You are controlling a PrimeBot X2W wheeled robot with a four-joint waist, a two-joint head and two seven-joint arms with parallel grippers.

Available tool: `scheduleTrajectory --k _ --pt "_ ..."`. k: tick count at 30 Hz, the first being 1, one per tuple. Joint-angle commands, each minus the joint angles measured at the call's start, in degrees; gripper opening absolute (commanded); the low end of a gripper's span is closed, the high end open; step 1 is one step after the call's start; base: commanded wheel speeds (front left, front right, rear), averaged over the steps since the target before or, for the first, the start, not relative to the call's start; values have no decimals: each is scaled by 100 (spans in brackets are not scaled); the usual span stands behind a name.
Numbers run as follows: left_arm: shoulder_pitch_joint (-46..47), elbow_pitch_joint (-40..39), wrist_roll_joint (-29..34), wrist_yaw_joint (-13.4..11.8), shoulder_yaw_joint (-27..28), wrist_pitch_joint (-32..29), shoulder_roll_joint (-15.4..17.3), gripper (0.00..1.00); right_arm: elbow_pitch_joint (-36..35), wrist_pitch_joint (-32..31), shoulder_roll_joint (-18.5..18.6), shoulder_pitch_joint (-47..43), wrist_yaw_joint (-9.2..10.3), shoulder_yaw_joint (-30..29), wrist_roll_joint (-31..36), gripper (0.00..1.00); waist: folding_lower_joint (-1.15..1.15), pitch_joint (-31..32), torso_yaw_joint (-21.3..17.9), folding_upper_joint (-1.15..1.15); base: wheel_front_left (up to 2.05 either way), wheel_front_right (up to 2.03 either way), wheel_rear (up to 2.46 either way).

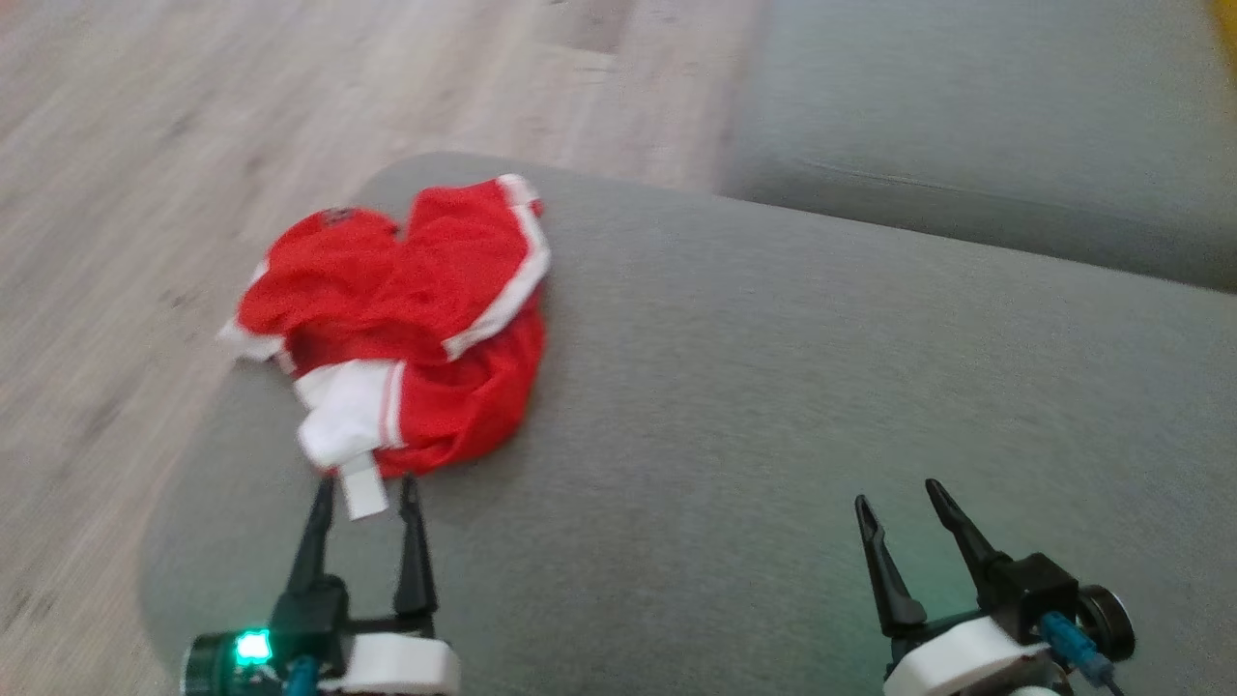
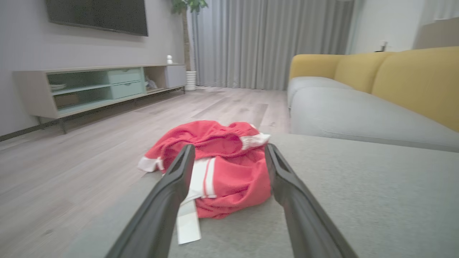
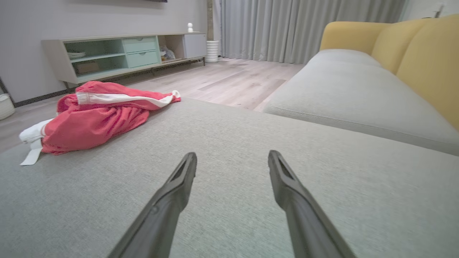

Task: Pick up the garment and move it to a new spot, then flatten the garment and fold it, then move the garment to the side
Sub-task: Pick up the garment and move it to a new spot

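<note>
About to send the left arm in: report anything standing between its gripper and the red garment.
Nothing visible does. The open left gripper points straight at the garment, whose white strap end lies between its jaws on the grey cushion.

black tapered fingers [image 1: 414, 551], white wrists [image 1: 401, 667], green light [image 1: 253, 646]

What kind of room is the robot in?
It looks like a living room at home. There is a sofa with yellow back cushions, a dark screen on the wall above a low cabinet, and long grey curtains.
</note>
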State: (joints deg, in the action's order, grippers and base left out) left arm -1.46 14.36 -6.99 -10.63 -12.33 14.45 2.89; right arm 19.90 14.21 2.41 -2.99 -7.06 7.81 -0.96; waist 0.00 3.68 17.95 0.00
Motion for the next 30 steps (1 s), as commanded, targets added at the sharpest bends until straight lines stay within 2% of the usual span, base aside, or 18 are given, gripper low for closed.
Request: scheduleTrajectory --k 1,5,12,17,20,26,30 --pt "250 -211 48 -21 256 55 -1 100 -191 79 47 266 -43 89 -35 100 0 -81 535 0 0 0 0" --pt "181 -296 66 -10 532 55 -2 100 -208 79 47 292 -43 39 -44 100 0 -96 877 0 0 0 0" --pt "196 -472 187 -3 1039 55 -1 100 -222 79 47 423 -43 44 32 100 0 -309 1054 0 0 0 0" --pt "523 -404 499 147 1055 55 139 100 -285 79 47 386 -43 -170 94 100 0 -484 1168 0 0 0 0" --pt "1008 -264 598 249 1002 55 226 100 -415 79 51 454 -43 -293 305 100 0 -902 1145 0 0 0 0" --pt "2311 726 593 310 1027 55 291 100 -693 79 492 813 -43 -221 496 100 0 -1772 880 0 0 0 0" --pt "2884 1534 504 265 1154 55 328 100 -798 79 695 973 -43 -209 506 100 0 -2029 682 0 0 0 0"
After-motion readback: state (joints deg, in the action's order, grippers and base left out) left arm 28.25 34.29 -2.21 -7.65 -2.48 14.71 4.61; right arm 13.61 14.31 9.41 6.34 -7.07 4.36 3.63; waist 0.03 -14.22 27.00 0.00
